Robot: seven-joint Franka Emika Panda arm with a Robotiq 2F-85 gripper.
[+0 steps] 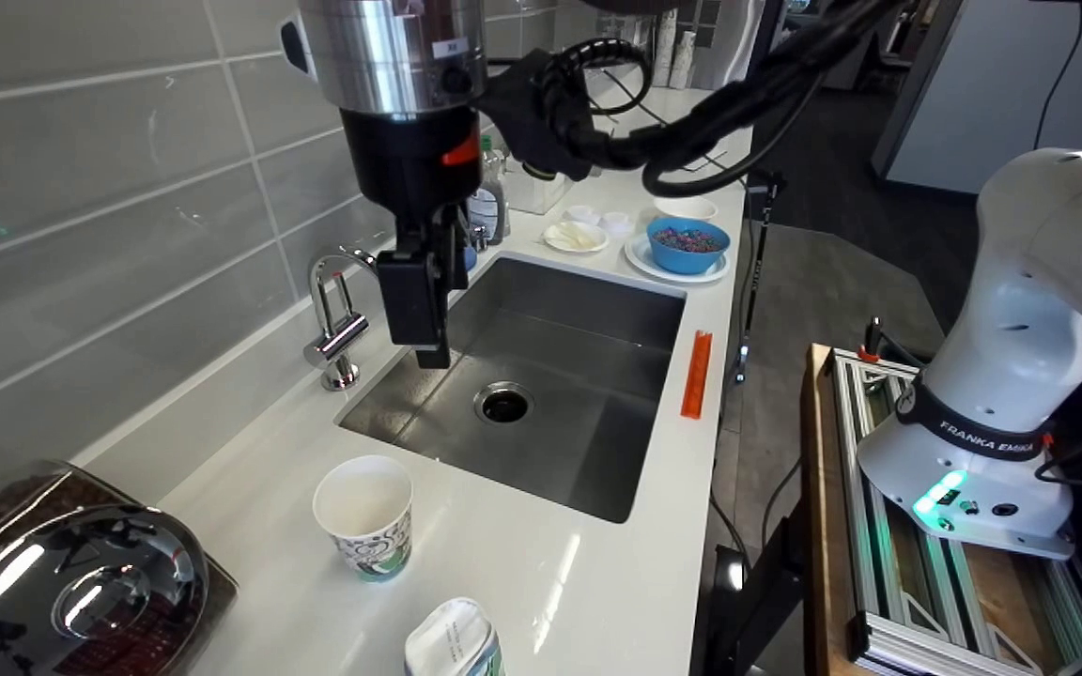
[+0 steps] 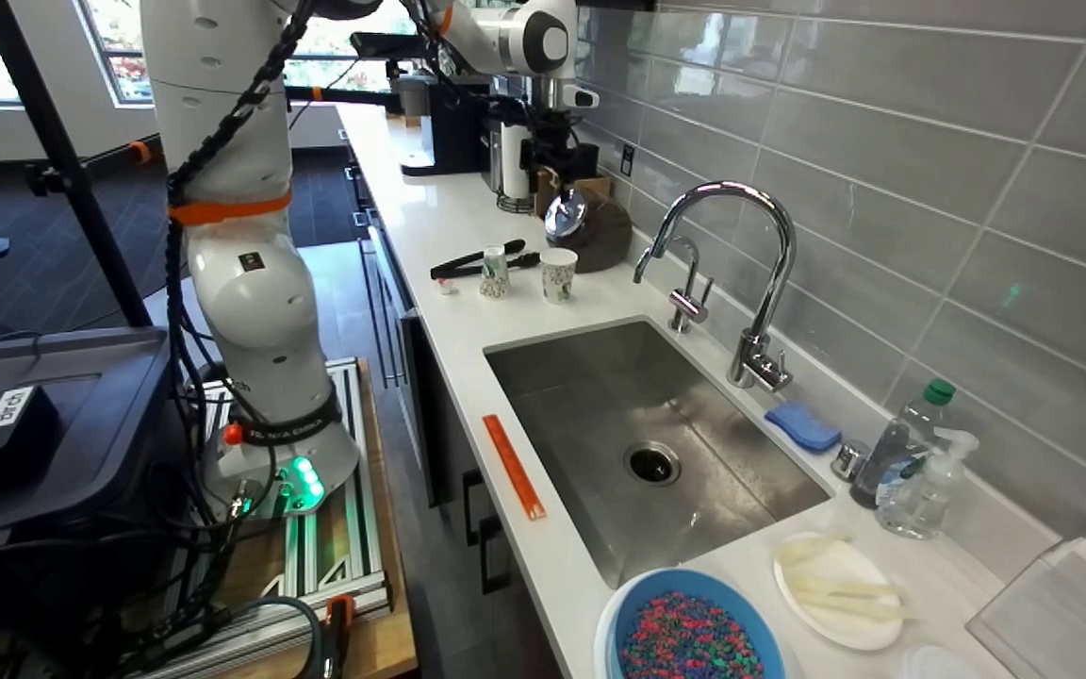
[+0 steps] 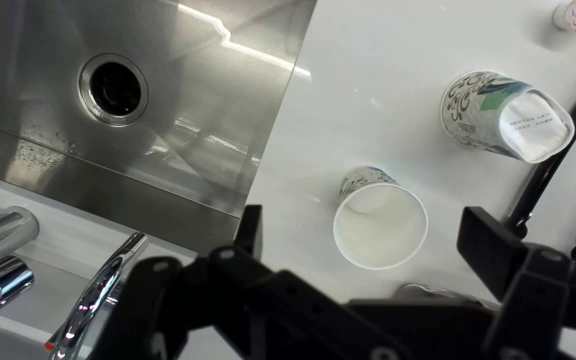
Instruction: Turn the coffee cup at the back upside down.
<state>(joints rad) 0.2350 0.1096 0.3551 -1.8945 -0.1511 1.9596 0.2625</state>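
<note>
Gripper [image 3: 363, 232] wide; upturned cup [image 1: 453, 640] cut off in an exterior view, whole in wrist view; coffee cup [image 1: 365, 516] upright.

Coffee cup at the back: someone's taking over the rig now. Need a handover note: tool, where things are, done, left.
Tool: open, holding nothing, raised above the counter.
Coffee cup: upright, mouth up, on the counter beside the sink, nearer the tiled wall than the second cup, which stands upside down.
Done: nothing on the coffee cup itself; not yet gripped or turned.
Left: grip it, turn it over, set it mouth down, release.
</note>
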